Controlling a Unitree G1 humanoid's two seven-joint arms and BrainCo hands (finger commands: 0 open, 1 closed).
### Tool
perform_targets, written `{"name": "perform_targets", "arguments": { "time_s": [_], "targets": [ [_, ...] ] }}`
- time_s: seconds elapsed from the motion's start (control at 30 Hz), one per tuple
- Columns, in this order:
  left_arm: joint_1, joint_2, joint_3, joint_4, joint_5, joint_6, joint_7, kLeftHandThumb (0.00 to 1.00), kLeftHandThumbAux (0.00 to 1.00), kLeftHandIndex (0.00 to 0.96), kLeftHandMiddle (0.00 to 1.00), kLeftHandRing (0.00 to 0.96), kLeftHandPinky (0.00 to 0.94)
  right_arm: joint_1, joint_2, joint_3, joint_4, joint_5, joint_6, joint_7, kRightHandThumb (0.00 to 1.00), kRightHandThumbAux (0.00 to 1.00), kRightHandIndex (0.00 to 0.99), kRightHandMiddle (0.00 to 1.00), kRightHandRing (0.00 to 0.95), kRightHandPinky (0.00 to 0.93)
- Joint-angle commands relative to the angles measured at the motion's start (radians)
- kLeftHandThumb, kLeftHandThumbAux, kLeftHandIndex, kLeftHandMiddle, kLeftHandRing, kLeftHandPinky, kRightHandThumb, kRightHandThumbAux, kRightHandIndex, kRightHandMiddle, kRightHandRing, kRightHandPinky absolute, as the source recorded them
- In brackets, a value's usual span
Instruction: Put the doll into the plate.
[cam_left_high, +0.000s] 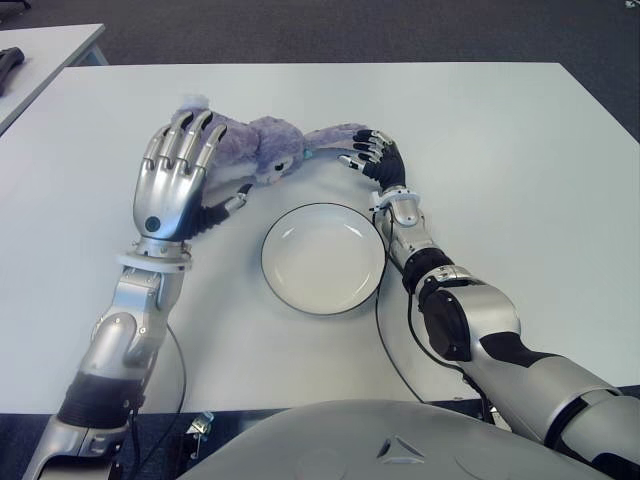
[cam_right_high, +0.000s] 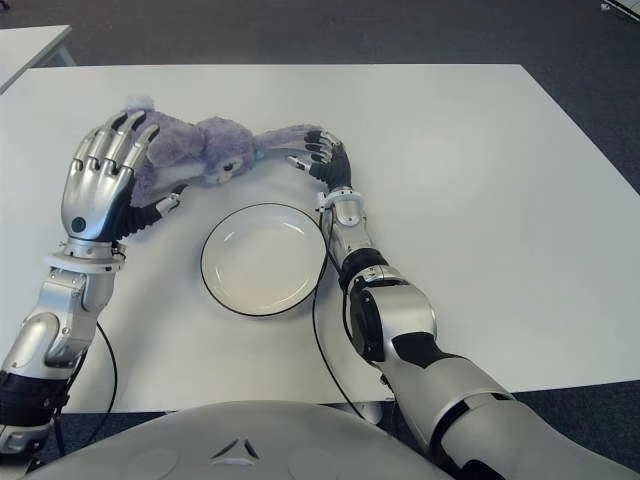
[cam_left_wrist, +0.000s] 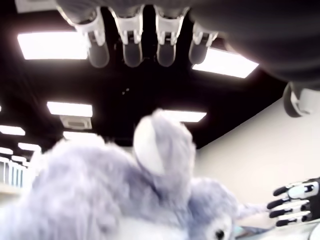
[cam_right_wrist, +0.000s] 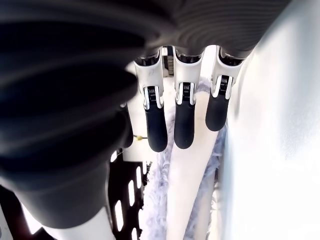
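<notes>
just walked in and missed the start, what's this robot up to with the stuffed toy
The robot is working on a purple plush doll that lies on the white table, just beyond an empty plate. Its left hand covers one end of the doll with fingers extended, not closed around it. Its right hand reaches the other end, fingers spread at the doll's limb. Neither hand has a firm grip, and the doll is not in the plate yet.

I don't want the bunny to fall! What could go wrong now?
1. Neither the left hand nor the right hand has closed on the doll; their fingers look open, so lifting now might leave it on the table.
2. The soft doll is long and floppy, so part of it may hang over the rim of the plate.
</notes>
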Motion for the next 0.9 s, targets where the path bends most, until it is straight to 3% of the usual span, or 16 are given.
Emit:
{"name": "perform_targets", "arguments": {
  "time_s": [0.03, 0.4, 0.9],
  "targets": [
    [-0.021, 0.010, -0.007, 0.023, 0.040, 0.006, -0.023, 0.294, 0.233, 0.000, 0.000, 0.000, 0.000, 0.202, 0.109, -0.006, 0.122, -0.001, 0.127, -0.022, 0.062, 0.919, 0.279, 0.294, 0.267, 0.233],
    [-0.093, 0.014, 0.001, 0.043, 0.053, 0.024, -0.053, 0.301, 0.238, 0.000, 0.000, 0.000, 0.000, 0.200, 0.109, -0.014, 0.122, 0.007, 0.124, -0.009, 0.064, 0.915, 0.275, 0.292, 0.263, 0.226],
    [-0.263, 0.091, 0.039, 0.255, -0.025, 0.016, -0.077, 0.313, 0.231, 0.000, 0.000, 0.000, 0.000, 0.197, 0.106, -0.016, 0.122, 0.007, 0.126, -0.014, 0.072, 0.927, 0.287, 0.301, 0.276, 0.236]
  ]
}}
